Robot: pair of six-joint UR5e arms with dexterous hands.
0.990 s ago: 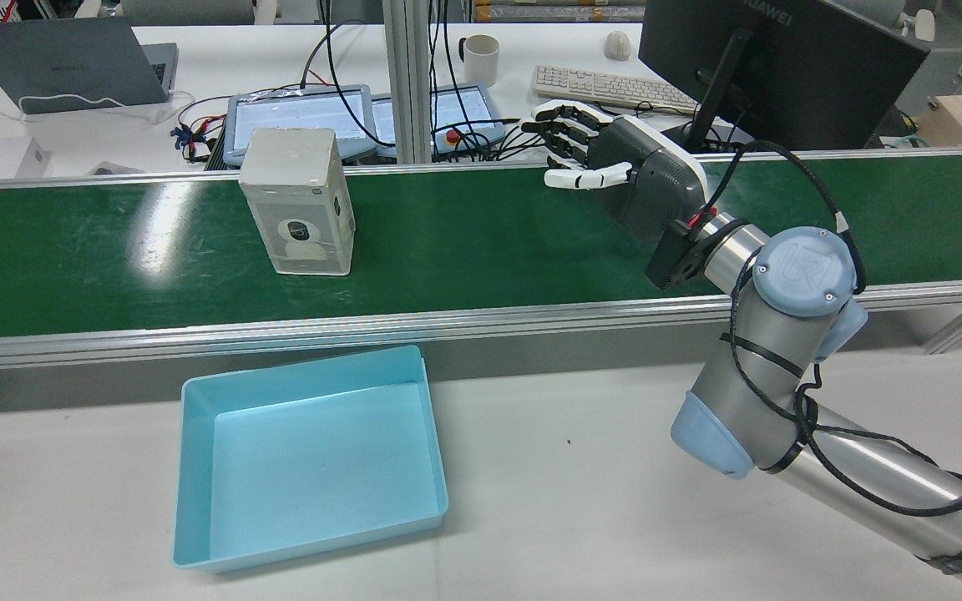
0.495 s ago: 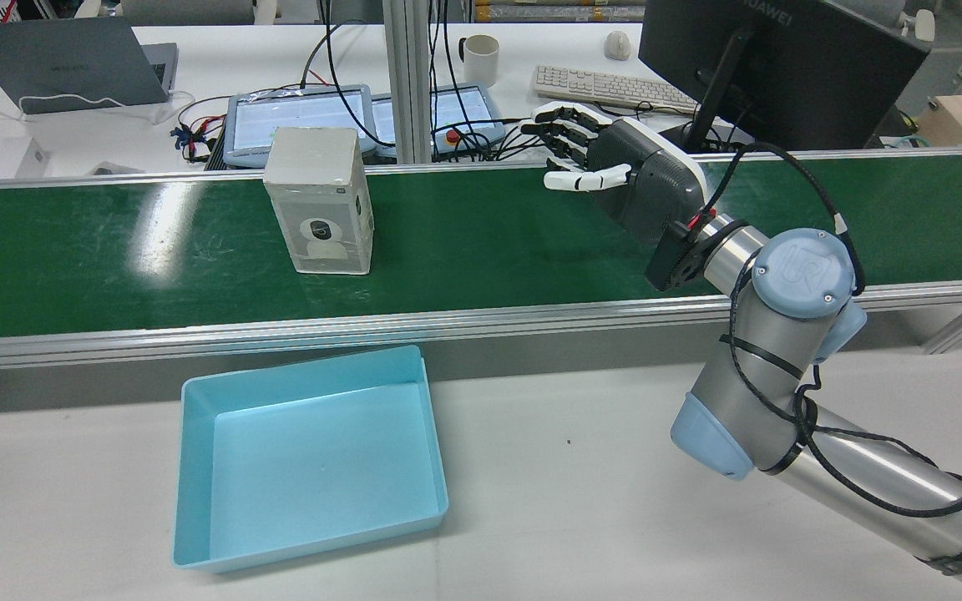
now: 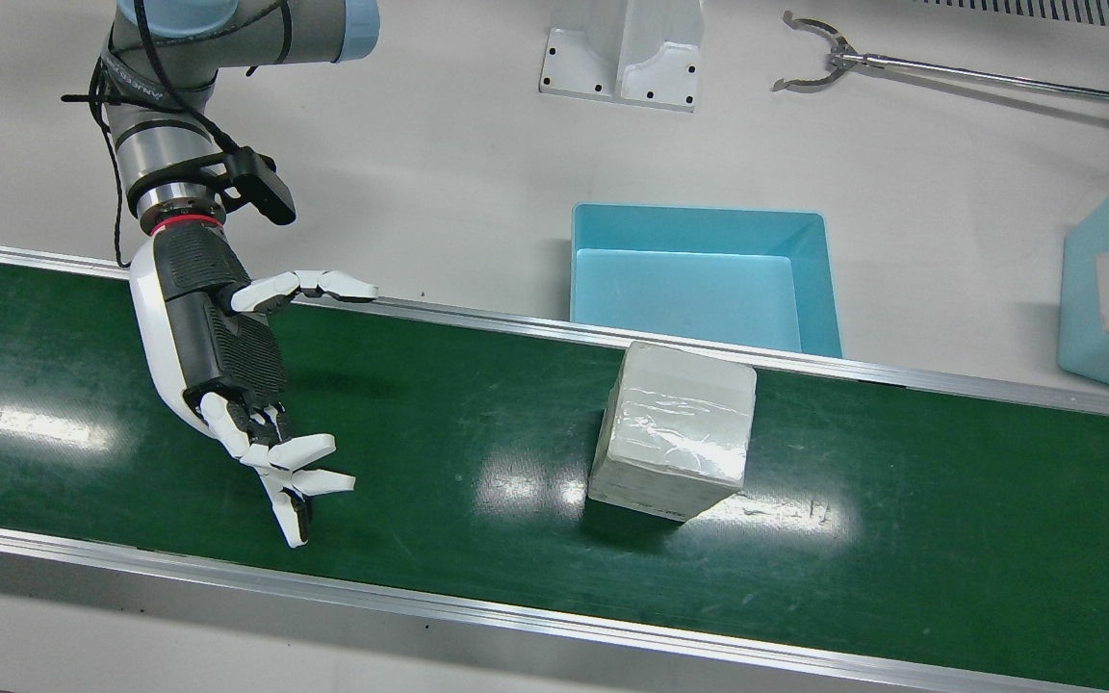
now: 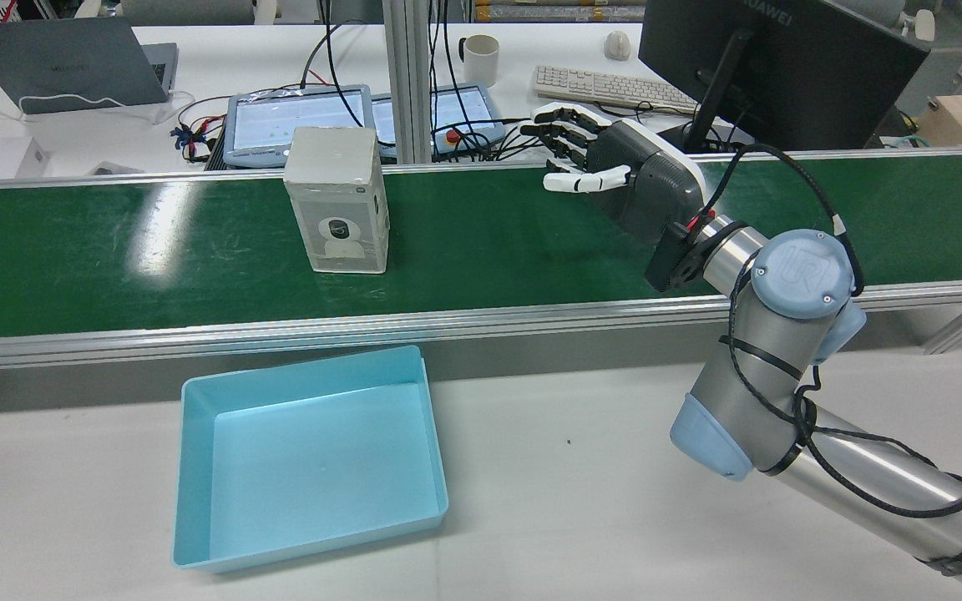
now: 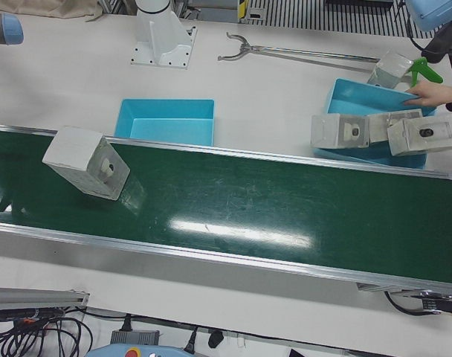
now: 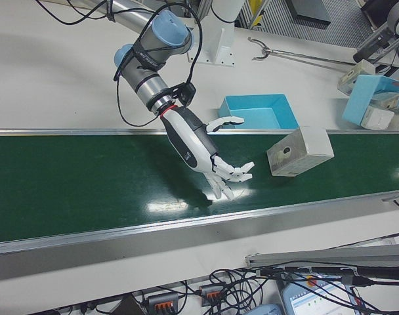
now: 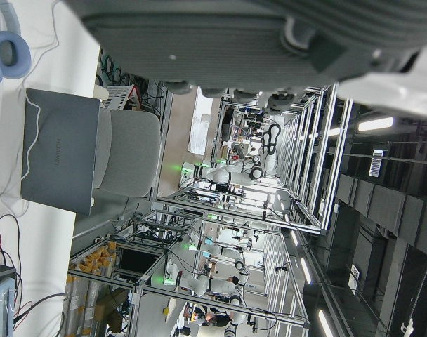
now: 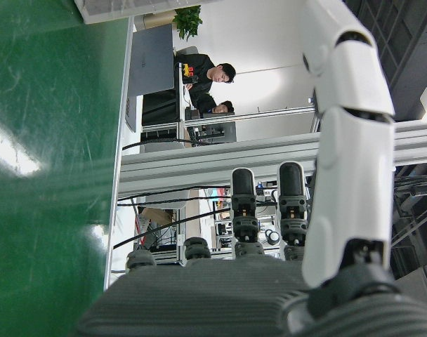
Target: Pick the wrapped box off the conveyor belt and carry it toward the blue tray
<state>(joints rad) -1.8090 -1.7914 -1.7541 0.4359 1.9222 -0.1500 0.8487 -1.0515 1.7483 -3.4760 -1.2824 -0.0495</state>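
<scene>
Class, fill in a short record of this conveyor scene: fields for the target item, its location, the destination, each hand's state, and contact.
target item: wrapped box, standing upright
location: on the green conveyor belt
destination: blue tray, on the white table beside the belt, nothing in it
right hand: open, fingers spread, above the belt
left hand: seen only close up in its own camera; open
contact: none; the right hand is apart from the box

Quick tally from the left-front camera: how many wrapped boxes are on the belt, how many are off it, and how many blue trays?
Wrapped white boxes on the green conveyor belt: 1
Wrapped white boxes off the belt, at the far tray: 4
Blue plastic trays: 2
Total: 7
</scene>
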